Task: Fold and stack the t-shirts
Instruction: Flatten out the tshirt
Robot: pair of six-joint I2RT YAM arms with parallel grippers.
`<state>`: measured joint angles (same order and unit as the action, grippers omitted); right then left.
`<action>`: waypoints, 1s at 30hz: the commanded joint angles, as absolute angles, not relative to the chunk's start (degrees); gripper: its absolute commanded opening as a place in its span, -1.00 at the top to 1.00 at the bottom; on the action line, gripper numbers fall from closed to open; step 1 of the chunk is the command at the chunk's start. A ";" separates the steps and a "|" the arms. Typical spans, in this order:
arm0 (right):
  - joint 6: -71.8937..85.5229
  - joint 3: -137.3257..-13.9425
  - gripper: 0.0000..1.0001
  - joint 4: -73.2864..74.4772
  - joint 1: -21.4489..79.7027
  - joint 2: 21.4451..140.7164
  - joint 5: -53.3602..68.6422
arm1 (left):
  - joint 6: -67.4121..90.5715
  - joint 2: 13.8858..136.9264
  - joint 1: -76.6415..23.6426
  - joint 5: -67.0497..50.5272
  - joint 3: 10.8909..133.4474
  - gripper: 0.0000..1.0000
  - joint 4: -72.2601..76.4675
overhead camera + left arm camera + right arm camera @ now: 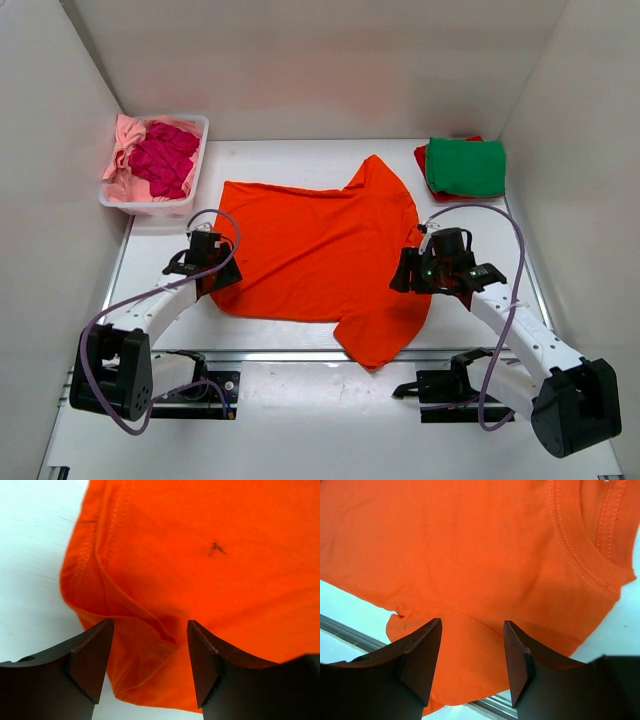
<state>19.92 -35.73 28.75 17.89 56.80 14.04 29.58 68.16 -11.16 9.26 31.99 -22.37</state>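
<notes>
One orange t-shirt [320,250] lies spread out, hem corner folded.

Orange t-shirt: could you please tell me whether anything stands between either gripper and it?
Nothing visible does. The left gripper and right gripper each sit at an edge of the orange t-shirt, jaws apart, cloth showing between them.

I saw a white plastic basket [196,176] at the far left corner of the white table [300,156], close to the left wall [50,150]. A back wall [320,60] closed the far side. A metal rail [280,352] ran along the table's near edge.
</notes>
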 commanded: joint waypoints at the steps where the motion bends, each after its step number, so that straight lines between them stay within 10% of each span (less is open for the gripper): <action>1: 19.07 -34.98 0.00 28.21 18.99 57.48 14.68 | 31.11 66.88 -11.16 4.66 33.40 -0.43 -23.03; 16: 19.25 -32.96 0.03 29.26 20.83 55.28 15.56 | 27.17 72.07 -14.15 4.13 36.91 -0.16 -28.12; 21: 19.16 -32.61 0.02 29.53 21.53 55.02 15.56 | 26.98 70.14 -13.36 4.57 37.18 0.84 -29.01; 30: 21.70 -33.13 0.14 30.50 30.66 54.14 17.49 | 27.42 60.74 -10.29 7.82 41.04 1.00 -33.31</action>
<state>19.99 -32.86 30.89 26.74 55.40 16.29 27.44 65.06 -11.38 5.63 38.24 -31.73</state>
